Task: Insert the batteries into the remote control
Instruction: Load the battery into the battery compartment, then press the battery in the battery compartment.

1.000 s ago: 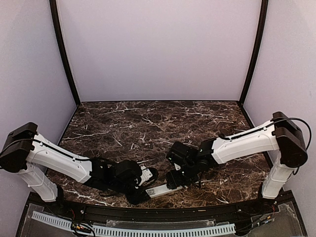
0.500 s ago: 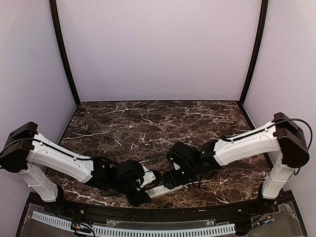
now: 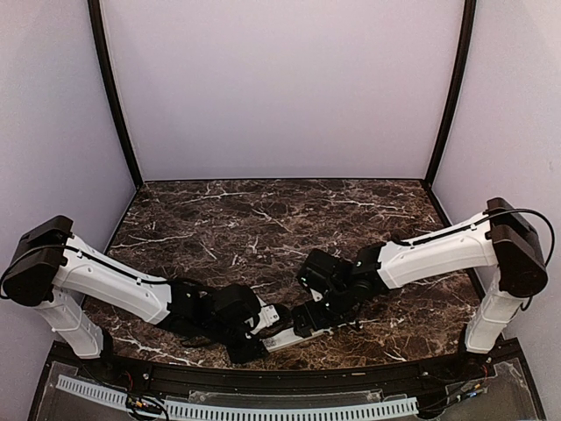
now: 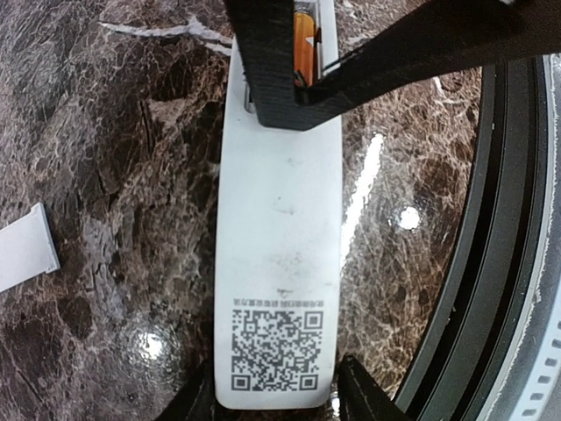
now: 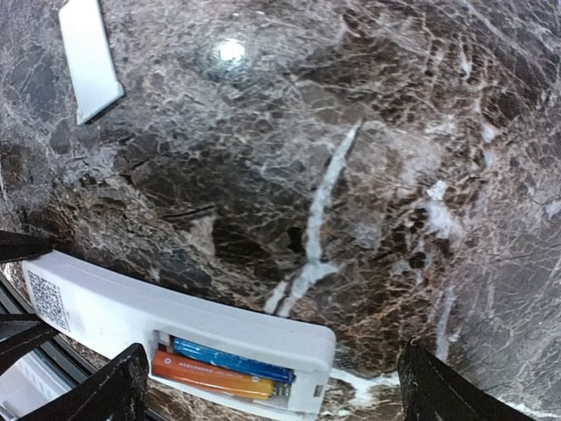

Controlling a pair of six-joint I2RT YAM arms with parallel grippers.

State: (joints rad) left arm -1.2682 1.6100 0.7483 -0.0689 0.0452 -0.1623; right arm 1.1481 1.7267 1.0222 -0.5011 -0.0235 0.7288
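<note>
Both cells in bay; cover not yet on.
L gripper (image 4: 280, 399) straddles the QR end of the remote control (image 4: 279, 219), fingers at both edges; can't tell if clamped; remote lies back-up by table's (image 5: 394, 132) near edge, long axis left-right; loose cover (image 5: 88, 57) lies to its far-left, nearer L arm, prob. next pick; orange battery (image 5: 210, 375) and blue battery (image 5: 230, 358) sit side by side in right-end bay; R gripper (image 5: 276, 373) hangs over it, spread wide, empty; top view hides bay and cover, wrist views show both.
</note>
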